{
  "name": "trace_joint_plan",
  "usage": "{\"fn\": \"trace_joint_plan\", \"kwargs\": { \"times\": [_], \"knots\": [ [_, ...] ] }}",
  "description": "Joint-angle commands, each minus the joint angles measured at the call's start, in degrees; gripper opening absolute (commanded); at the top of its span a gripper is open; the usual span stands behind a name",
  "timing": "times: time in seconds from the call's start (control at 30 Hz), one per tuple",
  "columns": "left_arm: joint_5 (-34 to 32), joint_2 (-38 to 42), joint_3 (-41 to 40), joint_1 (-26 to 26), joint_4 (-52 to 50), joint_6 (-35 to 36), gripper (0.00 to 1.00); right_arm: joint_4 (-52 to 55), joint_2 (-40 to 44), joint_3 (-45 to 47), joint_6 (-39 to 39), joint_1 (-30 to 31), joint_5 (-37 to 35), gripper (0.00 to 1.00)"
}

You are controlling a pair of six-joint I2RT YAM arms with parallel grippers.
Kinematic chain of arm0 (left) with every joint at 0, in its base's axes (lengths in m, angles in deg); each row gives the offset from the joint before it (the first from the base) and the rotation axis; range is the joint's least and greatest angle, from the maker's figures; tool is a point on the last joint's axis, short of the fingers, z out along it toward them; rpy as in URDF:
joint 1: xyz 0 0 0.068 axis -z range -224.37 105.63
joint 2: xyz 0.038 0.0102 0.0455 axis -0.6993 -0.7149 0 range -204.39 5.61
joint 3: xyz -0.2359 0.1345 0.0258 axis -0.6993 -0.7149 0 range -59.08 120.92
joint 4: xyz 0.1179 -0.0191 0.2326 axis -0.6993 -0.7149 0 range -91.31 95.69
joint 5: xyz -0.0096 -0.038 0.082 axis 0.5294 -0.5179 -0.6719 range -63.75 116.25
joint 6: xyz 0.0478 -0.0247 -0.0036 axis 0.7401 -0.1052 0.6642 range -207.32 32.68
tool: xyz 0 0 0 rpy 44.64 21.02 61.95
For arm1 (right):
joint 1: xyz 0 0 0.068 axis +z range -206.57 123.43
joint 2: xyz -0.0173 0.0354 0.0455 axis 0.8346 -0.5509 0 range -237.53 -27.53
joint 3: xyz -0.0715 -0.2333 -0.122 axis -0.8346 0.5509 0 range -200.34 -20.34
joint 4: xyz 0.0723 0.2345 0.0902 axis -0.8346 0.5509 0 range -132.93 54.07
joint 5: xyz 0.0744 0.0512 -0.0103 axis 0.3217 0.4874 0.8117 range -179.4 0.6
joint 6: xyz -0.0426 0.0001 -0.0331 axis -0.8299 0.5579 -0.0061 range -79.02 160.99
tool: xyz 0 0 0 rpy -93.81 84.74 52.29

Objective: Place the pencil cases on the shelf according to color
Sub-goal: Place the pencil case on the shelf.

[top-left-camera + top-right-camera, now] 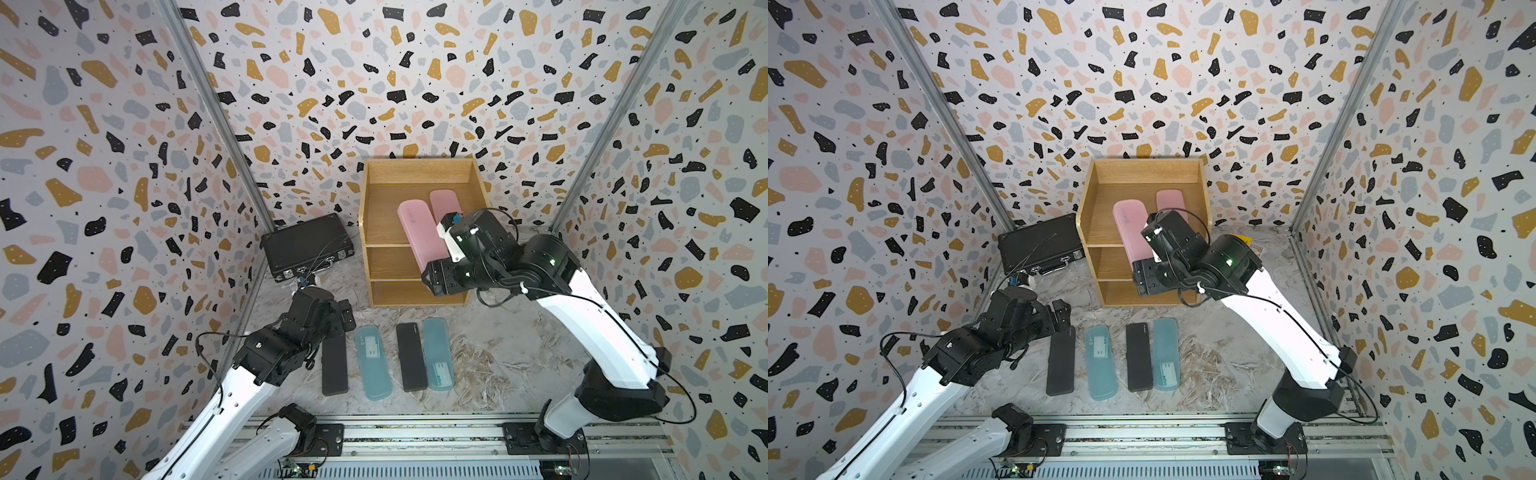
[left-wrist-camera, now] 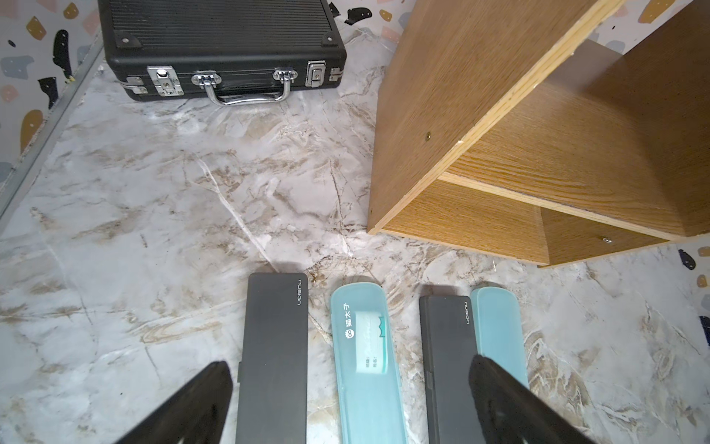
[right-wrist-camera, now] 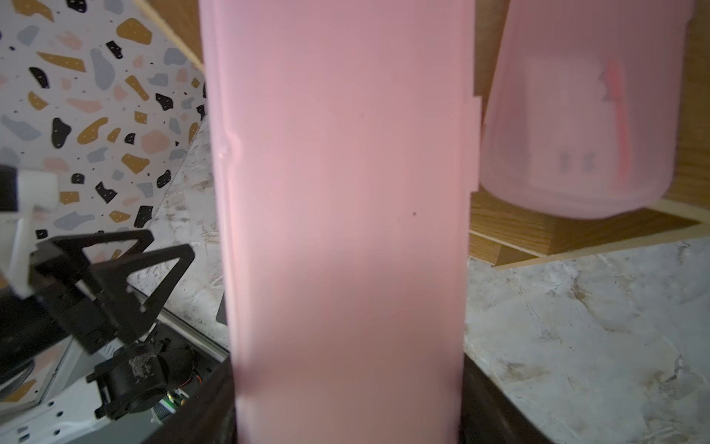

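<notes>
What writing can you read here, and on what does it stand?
"nusign": black pencil case at the row's end.
"nusign": the other black pencil case.
"猫太子": teal pencil case between them.
Its inner label, and print on the shelved pink pencil case: too blurred.

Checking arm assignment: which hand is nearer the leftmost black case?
Left. The left hand hovers open high up near the leftmost black case. The right hand is away at the front of the shelf, gripping a pink case.

Even light; blurry pink case (image 3: 345, 192)
</notes>
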Motion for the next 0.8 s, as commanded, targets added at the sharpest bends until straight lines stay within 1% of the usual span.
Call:
{"fn": "trace_joint_plan", "kwargs": {
  "times": [0.0,0.1,0.17,0.33,0.5,0.6,0.7,0.77],
  "knots": [
    [1.81,0.51,-0.25,-0.32,1.74,0.6,1.0,1.7,-3.43,-6.29,-0.8,-0.93,0.51,0.19],
    [2.21,0.16,-1.08,-0.36,2.75,0.84,1.0,-0.36,-6.93,-10.86,0.2,-1.12,0.97,0.19],
    [2.5,-0.31,-1.47,-0.4,3.32,0.93,1.0,-3.35,-8.61,-12.28,0.89,-1.27,1.84,0.19],
    [3.75,-0.85,-2.41,-0.4,3.97,1.07,1.0,-9.08,-12.88,-14.03,2.81,-1.87,1.0,0.2],
    [3.44,0.72,-3.06,-0.56,3.92,1.65,1.0,-10.32,-18.62,-17.91,3.86,-2.43,0.49,0.19],
    [3.98,1.08,-3.2,-0.67,3.87,1.92,1.0,-10.54,-20.14,-18.91,4.76,-2.68,-0.88,0.2],
    [4.75,1.08,-3.41,-0.75,3.88,2.09,1.0,-10.65,-20.36,-18.95,5.46,-2.78,-3.28,0.23],
    [5.68,1.17,-3.55,-0.74,4.14,2.17,1.0,-11.05,-20.41,-18.91,5.59,-2.87,-4.12,0.29]
  ]
}}
